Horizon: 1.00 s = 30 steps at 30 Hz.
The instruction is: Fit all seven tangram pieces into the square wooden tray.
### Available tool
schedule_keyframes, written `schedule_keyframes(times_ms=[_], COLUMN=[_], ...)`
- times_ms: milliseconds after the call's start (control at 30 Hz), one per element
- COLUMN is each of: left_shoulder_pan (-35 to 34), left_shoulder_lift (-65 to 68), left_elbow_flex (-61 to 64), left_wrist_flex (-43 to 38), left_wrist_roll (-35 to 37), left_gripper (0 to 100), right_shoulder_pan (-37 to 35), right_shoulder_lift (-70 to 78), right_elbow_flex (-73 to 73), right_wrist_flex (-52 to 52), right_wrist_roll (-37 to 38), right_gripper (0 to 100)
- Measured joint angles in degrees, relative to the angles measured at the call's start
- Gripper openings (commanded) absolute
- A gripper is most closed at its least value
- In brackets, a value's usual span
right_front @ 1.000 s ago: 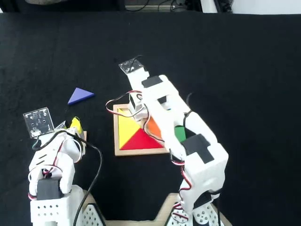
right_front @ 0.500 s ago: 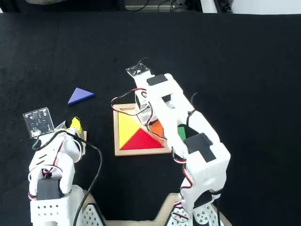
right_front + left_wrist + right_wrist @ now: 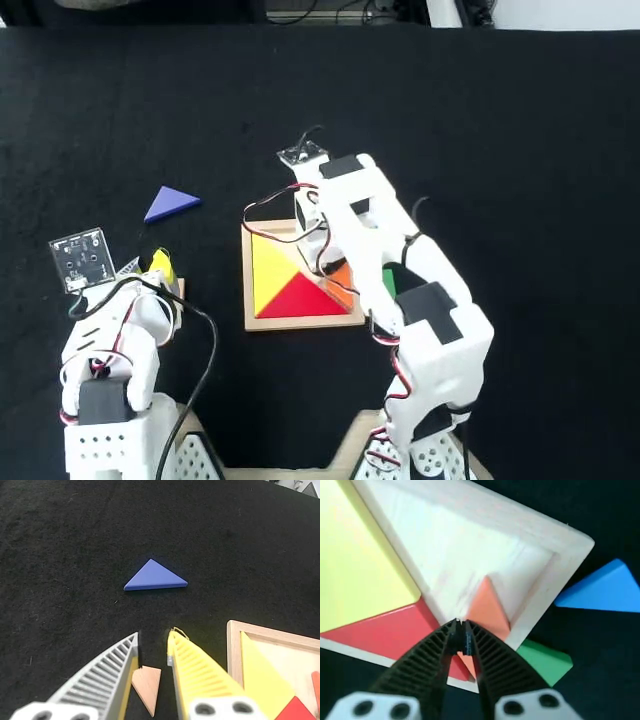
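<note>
Your right gripper, clenched shut, hovers over the orange parallelogram against the tray's wall. It looks thin, stiff, light and slick: pinch 2 straight edges. Your left gripper rests released.

Blk tbl: tray, blue tri.

My right gripper hung over the tray. A loose triangle lay left of the tray and farther back, ahead of my left gripper, which hung over a small piece.
</note>
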Motion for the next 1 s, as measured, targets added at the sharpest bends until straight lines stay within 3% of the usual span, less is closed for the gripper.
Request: schedule_keyframes(times_ms=[333, 667, 1000], left_shoulder_pan=[0.0, 0.0, 0.0], left_shoulder_lift=[0.0, 0.0, 0.0], left_elbow_flex=[0.0, 0.0, 0.0], left_wrist_flex=[0.0, 0.0, 0.0], left_wrist_roll=[0.0, 0.0, 0.0], left_gripper=[11, 11, 11], right_shoulder_pan=[-0.62, 0.79, 0.62], right_shoulder_lift=[-8.26, 5.27, 5.98], right_elbow_flex=[-0.26, -6.95, -7.82], right_wrist_flex=[-3.34, -7.56, -4.66], right_wrist_roll=[0.0, 3.6, 3.69], right_gripper=[1.2, 1.1, 1.1])
